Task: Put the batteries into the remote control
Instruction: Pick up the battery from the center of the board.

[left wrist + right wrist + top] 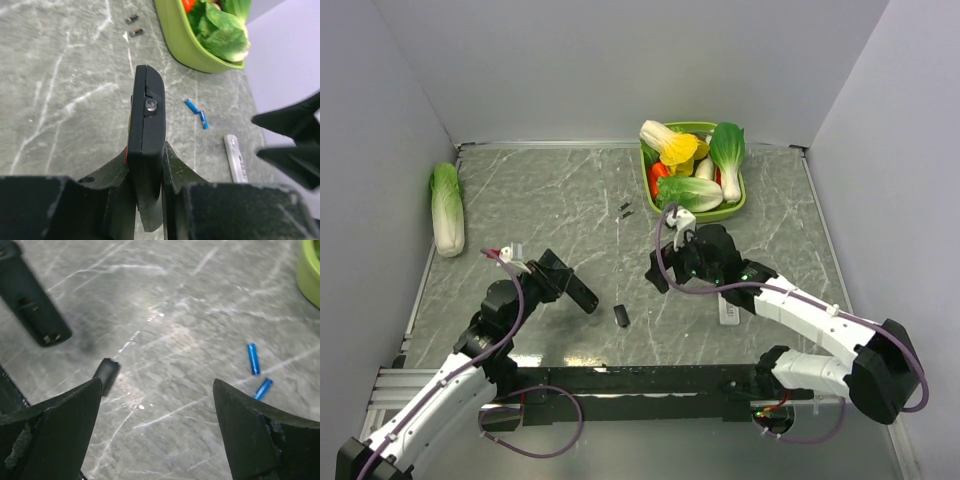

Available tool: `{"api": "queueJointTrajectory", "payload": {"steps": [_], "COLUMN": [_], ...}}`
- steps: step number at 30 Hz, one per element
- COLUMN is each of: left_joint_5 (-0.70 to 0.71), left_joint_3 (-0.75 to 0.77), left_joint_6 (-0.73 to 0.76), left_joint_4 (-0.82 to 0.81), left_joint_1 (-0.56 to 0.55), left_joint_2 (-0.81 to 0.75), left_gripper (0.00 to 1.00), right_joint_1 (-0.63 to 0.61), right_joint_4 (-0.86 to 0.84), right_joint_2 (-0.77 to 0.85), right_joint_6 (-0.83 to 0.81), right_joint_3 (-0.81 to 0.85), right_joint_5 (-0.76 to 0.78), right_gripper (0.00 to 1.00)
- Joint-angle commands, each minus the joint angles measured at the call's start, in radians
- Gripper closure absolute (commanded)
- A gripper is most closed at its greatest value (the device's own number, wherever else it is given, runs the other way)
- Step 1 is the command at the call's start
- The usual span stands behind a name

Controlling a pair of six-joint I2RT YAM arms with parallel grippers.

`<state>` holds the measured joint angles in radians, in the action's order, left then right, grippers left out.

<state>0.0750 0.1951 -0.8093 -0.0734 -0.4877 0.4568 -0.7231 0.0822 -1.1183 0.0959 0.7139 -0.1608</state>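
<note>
**Remote gripped, bay open, both batteries yet to go in**

We have the remote control point(146, 115) clamped edge-on between the left fingers point(169, 161). They are closed tight on its sides and hold it above the worktop point(60, 100), with its length running from back left to front right. In the right wrist view, the remote's underside shows what looks to us like an open battery bay. A small black piece point(106, 374) lies on the stone close by, and we take it for the bay's cover. So we read the opening-up part as done.

The loading itself has not started. Both batteries point(253, 358) lie loose on the worktop, just beside each other at an angle. They sit between the tray and the white remote point(236, 157), well apart from the black one. As far as we can see, nothing blue is in the bay.

The right fingers point(230, 405) are spread wide and hold nothing. They hang over bare stone, with the two blue cells off toward the right of that arm's wrist view.

As we judge it, nearly all the real work is left: pick up one battery, seat it in the bay, do the same with the second, and probably refit the cover. The cells are small and round, so they could easily roll or slip out of a pinch. The two dark bits point(134, 26) farther back beside the tray play no part.
</note>
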Motion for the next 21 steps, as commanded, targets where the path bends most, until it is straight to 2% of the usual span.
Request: {"api": "queueJointTrajectory", "payload": {"steps": [1, 3, 7, 9, 16, 18, 21], "left_joint_5": [-0.066, -0.087, -0.144, -0.178, -0.305, -0.328, -0.346], "left_joint_3": [-0.052, -0.083, -0.128, -0.147, -0.172, -0.169, -0.161], "left_joint_6": [-0.057, -0.056, -0.044, -0.033, 0.013, 0.022, 0.032], "left_joint_4": [-0.111, -0.138, -0.192, -0.232, -0.338, -0.345, -0.348], "left_joint_1": [0.003, 0.003, 0.003, 0.003, 0.003, 0.003, 0.003], "left_joint_2": [-0.075, -0.101, -0.119, -0.115, -0.079, -0.069, -0.061], "left_gripper": [0.99, 0.99, 0.99, 0.99, 0.99, 0.99, 0.99], "right_joint_1": [0.071, 0.135, 0.203, 0.224, 0.246, 0.246, 0.249], "right_joint_4": [0.088, 0.111, 0.169, 0.217, 0.291, 0.298, 0.318], "right_joint_2": [-0.04, -0.072, -0.112, -0.17, -0.354, -0.383, -0.463], "right_joint_6": [0.117, 0.168, 0.205, 0.194, 0.189, 0.194, 0.2], "right_joint_3": [0.051, 0.065, 0.079, 0.123, 0.226, 0.257, 0.3], "right_joint_5": [0.093, 0.092, 0.121, 0.152, 0.173, 0.182, 0.19], "right_gripper": [0.12, 0.18, 0.19, 0.26, 0.49, 0.53, 0.54]}}
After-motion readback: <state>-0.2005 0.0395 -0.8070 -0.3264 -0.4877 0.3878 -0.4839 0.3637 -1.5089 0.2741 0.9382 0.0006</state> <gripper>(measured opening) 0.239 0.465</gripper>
